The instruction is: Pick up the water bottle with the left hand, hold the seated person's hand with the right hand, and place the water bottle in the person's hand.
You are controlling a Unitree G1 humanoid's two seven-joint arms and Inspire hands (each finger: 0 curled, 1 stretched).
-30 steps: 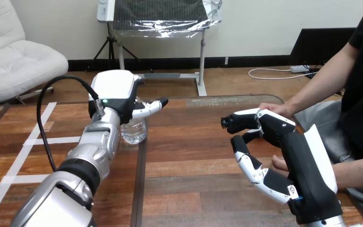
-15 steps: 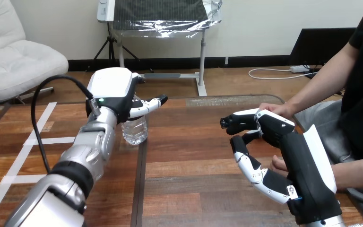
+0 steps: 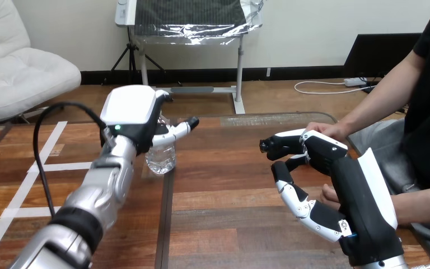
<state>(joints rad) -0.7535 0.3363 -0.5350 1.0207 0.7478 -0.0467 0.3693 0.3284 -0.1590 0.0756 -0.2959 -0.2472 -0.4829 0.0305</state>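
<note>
While the right side holds as it was, left arm (image 3: pixel 98 190): the forearm has swung toward the near left over the last second, so it now rises more steeply to the hand; the table (image 3: pixel 229 185) has not shifted in view, so this is the arm's own move
Left hand (image 3: pixel 134 115): stays at the left side of the water bottle, its white back hiding the cap and shoulder; one finger (image 3: pixel 179 129) sticks out straight to the right past the bottle; whether the others wrap the bottle I cannot tell
Water bottle (image 3: pixel 160 159): upright at the far left of the table, base seemingly on the wood; it has crept slightly right with the hand, not upward
Right hand (image 3: pixel 319 154): unmoved at the right; loosely spread, holding nothing
Person's far hand (image 3: pixel 326 128): just behind the top of the right hand, touching or nearly so; not grasped
Person's near hand (image 3: pixel 331 195): half hidden behind the right forearm
Meaning: the grasp is probably being settled; the lift, the hand-hold and the hand-over all remain
</note>
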